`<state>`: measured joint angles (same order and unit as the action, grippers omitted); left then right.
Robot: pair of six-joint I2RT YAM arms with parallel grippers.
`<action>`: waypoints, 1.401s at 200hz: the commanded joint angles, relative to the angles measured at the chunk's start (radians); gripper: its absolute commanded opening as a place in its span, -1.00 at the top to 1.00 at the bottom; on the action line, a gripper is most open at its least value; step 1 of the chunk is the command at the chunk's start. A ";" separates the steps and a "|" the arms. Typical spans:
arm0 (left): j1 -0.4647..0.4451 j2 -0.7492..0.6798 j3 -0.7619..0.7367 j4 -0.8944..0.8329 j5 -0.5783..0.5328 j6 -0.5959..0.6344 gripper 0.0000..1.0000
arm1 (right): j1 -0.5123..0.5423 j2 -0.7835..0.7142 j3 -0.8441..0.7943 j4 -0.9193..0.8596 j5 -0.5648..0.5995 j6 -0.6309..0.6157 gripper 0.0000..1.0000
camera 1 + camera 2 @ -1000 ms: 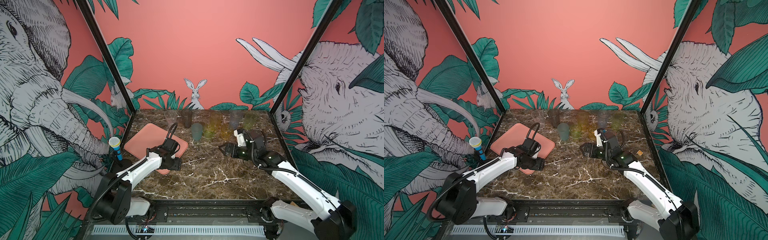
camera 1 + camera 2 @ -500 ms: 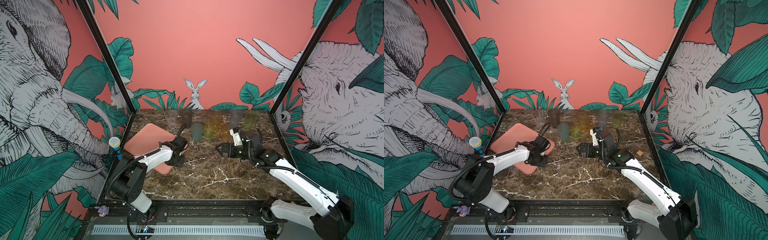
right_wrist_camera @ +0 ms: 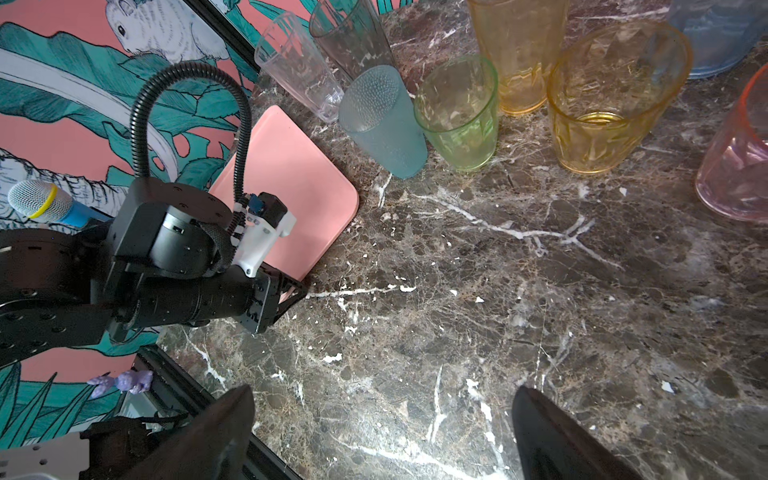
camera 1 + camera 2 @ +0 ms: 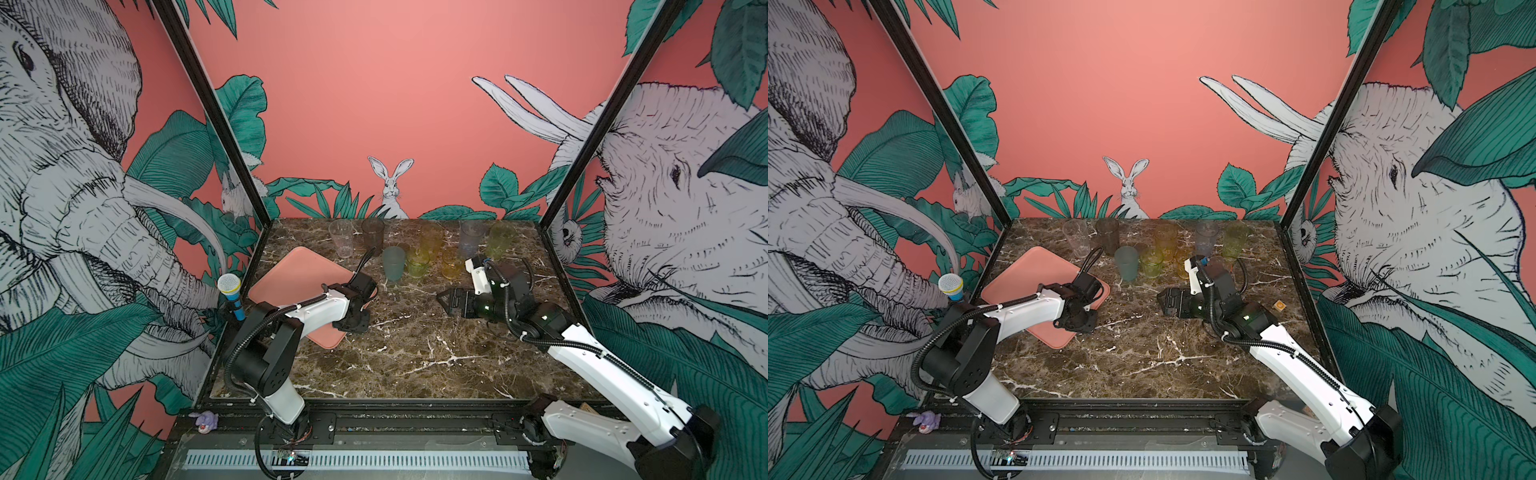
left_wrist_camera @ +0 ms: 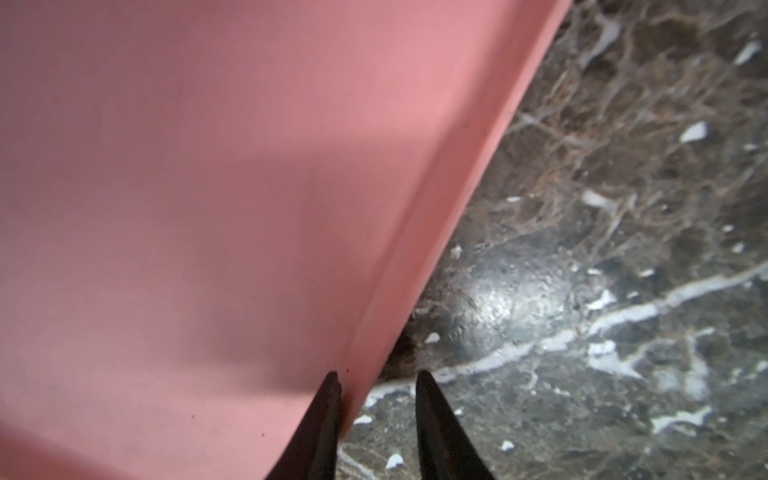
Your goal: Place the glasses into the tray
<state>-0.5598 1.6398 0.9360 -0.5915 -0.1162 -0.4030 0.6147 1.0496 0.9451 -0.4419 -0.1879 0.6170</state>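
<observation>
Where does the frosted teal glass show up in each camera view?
Top views: frosted teal glass, centre back, just behind and right of the tray's right corner.
Left wrist: not in it.
Right wrist: frosted teal glass, beside that same corner.
Shared landmark: the green glass beside it.

No text, label, brand, number or sign could be read in any view. Only drawn animals and leaves were shown on the walls, and nothing was printed on the glasses, the tray or the arms.
</observation>
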 commanded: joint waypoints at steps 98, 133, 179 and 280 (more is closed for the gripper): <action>-0.135 0.041 0.021 0.009 0.059 -0.178 0.61 | 0.006 -0.055 0.003 -0.058 0.065 0.007 -0.98; -0.219 0.043 0.035 0.027 0.081 -0.244 0.67 | 0.005 -0.063 -0.005 -0.075 0.094 0.016 -0.98; -0.316 0.082 0.078 0.101 0.129 -0.342 0.68 | 0.005 -0.079 -0.002 -0.112 0.125 0.022 -0.98; -0.467 0.253 0.262 0.245 0.181 -0.490 0.70 | -0.062 -0.217 0.031 -0.305 0.295 0.013 -0.98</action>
<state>-0.9974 1.8538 1.1545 -0.4068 0.0284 -0.8200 0.5888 0.8841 0.9451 -0.6720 0.0338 0.6247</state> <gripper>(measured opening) 0.149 0.989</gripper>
